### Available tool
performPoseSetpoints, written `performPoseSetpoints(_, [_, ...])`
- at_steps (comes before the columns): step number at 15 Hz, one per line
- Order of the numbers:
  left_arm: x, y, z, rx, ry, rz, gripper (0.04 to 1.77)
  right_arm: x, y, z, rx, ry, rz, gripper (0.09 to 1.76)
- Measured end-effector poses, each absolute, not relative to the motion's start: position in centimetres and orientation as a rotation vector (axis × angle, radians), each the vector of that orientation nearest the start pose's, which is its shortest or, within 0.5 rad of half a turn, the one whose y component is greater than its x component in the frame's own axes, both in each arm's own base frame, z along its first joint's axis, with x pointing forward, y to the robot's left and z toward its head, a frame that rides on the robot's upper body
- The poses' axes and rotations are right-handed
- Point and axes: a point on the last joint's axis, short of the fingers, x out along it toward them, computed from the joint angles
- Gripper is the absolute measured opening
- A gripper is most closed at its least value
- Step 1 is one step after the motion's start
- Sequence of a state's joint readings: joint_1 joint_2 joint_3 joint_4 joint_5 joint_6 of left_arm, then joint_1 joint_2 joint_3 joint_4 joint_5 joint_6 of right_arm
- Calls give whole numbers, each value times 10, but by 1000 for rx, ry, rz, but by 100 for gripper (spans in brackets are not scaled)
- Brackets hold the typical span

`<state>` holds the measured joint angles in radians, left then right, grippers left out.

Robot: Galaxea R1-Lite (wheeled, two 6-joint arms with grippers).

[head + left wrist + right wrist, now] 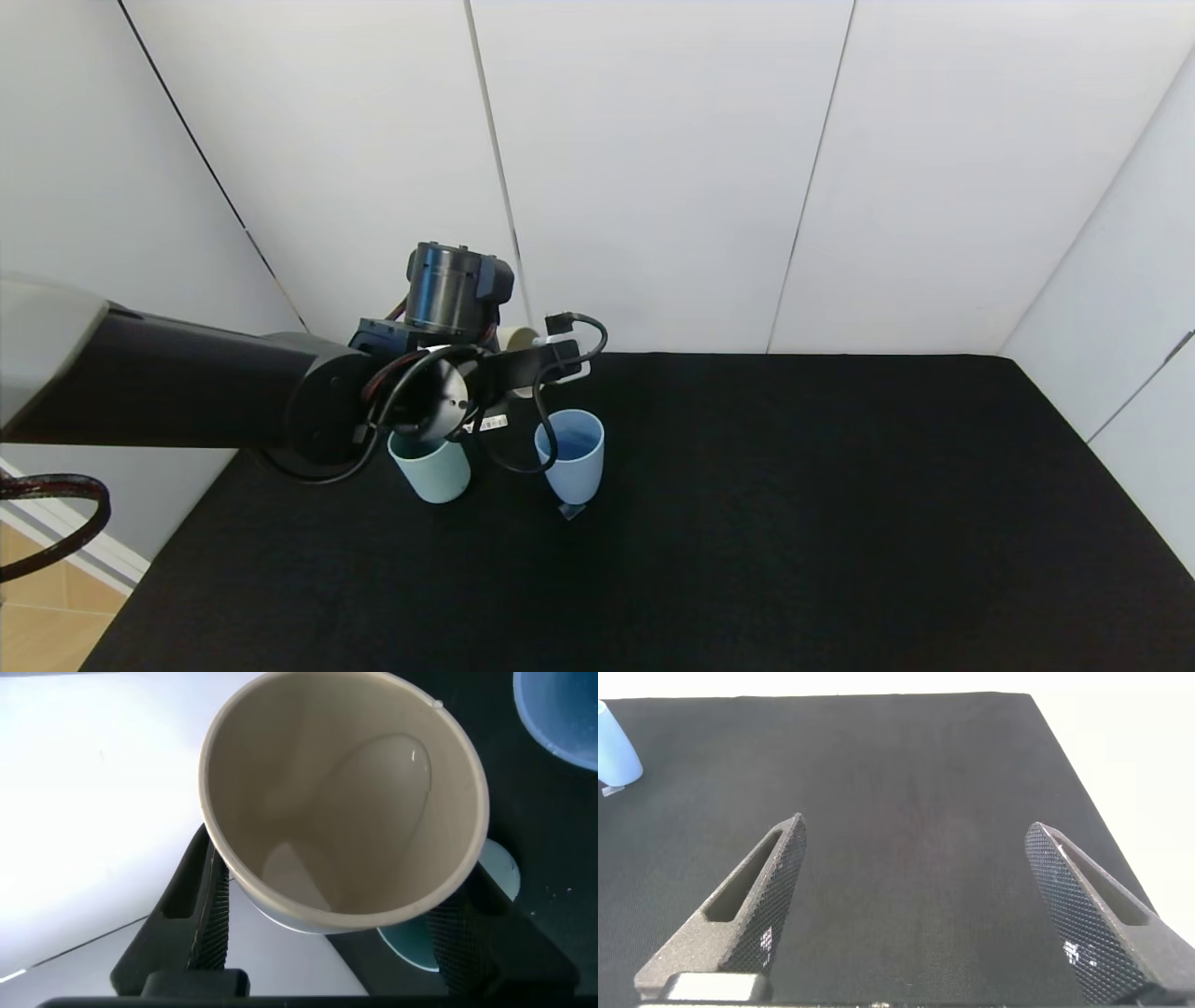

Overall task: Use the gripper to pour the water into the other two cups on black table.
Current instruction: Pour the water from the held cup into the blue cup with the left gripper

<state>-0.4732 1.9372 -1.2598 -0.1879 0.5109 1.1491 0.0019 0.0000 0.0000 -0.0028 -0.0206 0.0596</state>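
My left gripper (523, 359) is shut on the cream-beige cup (516, 337) and holds it tilted above the black table (794, 513), behind and between the other two cups. In the left wrist view the cream cup (346, 793) fills the space between my black fingers (204, 905), mouth toward the camera. The teal-green cup (431, 471) stands under the wrist, and part of it shows below the cream cup (406, 945). The light blue cup (571, 457) stands to its right, upright, its inside darker blue. My right gripper (915, 826) is open and empty over bare table.
White wall panels (653, 168) rise right behind the table's far edge. The table's left edge (159, 579) drops to a wooden floor. The light blue cup shows far off in the right wrist view (612, 751). Black cloth extends to the right of the cups.
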Motion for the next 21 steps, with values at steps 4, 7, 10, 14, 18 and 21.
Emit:
performPoseSetpoints(4, [339, -167, 185, 1413, 394, -238, 120, -23, -1, 76, 60, -3, -18, 171])
performPoseSetpoints(7, [336, -171, 187, 1467, 387, -236, 120, -23, -1, 76, 59, -3, -18, 171])
performPoseSetpoints(10, [333, -177, 188, 1523, 372, -249, 120, -23, -1, 76, 60, -3, -17, 171])
performPoseSetpoints(14, [330, -184, 186, 1578, 364, -263, 119, -23, -1, 76, 60, -3, -17, 171])
performPoseSetpoints(18, [327, -188, 185, 1638, 366, -260, 119, -23, -1, 76, 60, -3, -18, 171])
performPoseSetpoints(21, [327, -189, 186, 1677, 372, -247, 119, -23, -1, 76, 60, -3, -18, 171])
